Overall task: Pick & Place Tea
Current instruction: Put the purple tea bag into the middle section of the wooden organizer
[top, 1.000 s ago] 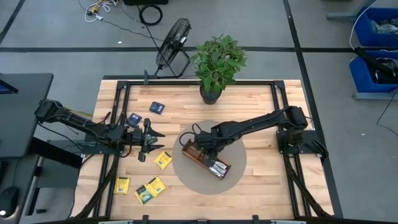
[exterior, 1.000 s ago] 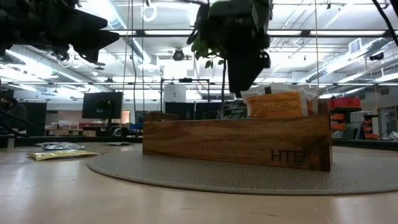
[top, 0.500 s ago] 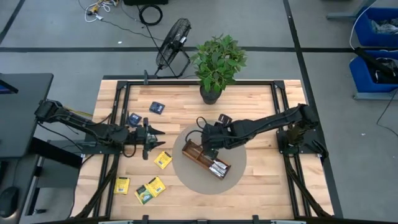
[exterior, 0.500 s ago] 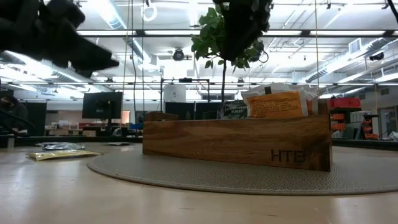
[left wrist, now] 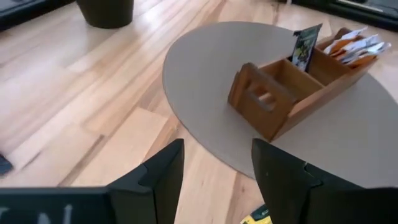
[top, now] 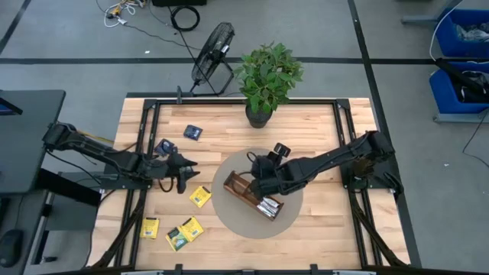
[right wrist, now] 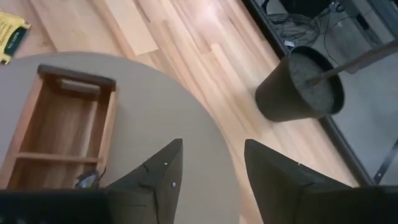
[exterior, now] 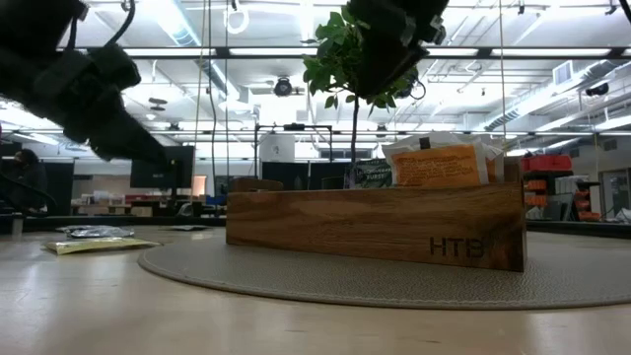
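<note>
The left gripper [top: 188, 169] hangs over the desk [top: 321, 126] with its jaws apart and nothing between them, just above the nearest yellow sachet [top: 200, 196]; more sachets lie loose on that side, three yellow ones [top: 184, 233] toward the near edge and two navy ones [top: 193, 132] farther back. The right gripper [top: 261, 164] hovers over the back side of the wooden tray [top: 252, 196] on the round mat [top: 229, 221], jaws likewise spread and empty, while the tray's far compartments already hold orange-and-white sachets [left wrist: 356, 46] standing on edge. The likeliest trouble is the pick itself: a flat sachet lying flush on wood gives the jaws little to bite, so they may slide it away or close on air. The two arms also work close together by the mat, so a reach by the left toward the tray could clip the right. A low pass could nudge the tray or knock the upright sachets over.
</note>
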`<state>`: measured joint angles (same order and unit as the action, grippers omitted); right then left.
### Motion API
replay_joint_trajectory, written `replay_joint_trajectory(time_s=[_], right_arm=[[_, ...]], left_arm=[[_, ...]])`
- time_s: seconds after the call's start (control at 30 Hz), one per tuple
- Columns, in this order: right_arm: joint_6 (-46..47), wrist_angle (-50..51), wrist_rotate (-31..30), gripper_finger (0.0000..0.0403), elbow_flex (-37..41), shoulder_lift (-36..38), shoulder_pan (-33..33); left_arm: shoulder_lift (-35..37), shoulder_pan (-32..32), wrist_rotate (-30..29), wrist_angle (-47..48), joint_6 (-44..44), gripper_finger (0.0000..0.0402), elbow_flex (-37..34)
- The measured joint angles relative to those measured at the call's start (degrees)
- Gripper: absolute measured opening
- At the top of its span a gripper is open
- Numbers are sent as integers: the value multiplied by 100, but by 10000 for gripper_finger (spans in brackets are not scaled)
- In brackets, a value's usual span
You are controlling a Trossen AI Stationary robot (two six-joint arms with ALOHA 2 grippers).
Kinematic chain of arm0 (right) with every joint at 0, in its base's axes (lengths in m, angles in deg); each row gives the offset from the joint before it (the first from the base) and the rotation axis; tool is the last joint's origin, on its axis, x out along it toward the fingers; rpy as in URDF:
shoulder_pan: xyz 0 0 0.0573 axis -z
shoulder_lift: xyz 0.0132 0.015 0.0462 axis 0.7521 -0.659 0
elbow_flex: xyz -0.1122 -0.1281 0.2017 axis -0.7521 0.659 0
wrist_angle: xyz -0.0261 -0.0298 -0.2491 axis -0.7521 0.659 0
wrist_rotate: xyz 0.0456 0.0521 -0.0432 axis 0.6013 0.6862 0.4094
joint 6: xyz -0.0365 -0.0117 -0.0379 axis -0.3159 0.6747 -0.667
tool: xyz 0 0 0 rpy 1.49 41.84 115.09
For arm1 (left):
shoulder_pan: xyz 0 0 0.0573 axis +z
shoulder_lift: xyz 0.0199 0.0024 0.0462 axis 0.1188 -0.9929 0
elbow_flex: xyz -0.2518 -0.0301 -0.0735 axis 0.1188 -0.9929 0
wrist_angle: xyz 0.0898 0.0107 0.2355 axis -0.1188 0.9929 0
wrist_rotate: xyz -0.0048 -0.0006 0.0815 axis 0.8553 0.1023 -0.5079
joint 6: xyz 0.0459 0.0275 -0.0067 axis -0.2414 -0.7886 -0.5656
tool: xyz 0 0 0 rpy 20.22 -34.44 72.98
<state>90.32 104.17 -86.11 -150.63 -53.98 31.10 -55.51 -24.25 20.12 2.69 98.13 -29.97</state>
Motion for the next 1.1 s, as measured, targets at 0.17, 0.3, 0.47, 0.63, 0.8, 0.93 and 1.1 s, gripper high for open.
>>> replay_joint_trajectory(time_s=[0.17, 0.3, 0.47, 0.63, 0.8, 0.93, 1.1], right_arm=[[-109, -432, 29, 136, 267, 11, -237], [-420, -869, 64, 99, 472, 244, -506], [-593, -1594, -255, 59, 1275, 1069, -927], [-1127, -3592, -93, 30, 2649, 2317, -1280], [-1871, -5551, 558, 16, 3872, 3245, -1427], [-1937, -5992, 665, 14, 4573, 3773, -1425], [-1939, -6295, 578, 14, 5267, 4338, -1401]], left_arm=[[0, -15, -7, 505, -404, 169, 543], [0, -15, 32, 774, -607, 157, 819], [2, -15, 55, 799, -709, 151, 856], [2, -15, 58, 884, -707, 151, 856], [2, -15, 366, 1480, -704, 151, 856], [2, -13, 467, 2224, -351, 151, 856], [2, -11, 596, 2833, 64, 151, 856]])
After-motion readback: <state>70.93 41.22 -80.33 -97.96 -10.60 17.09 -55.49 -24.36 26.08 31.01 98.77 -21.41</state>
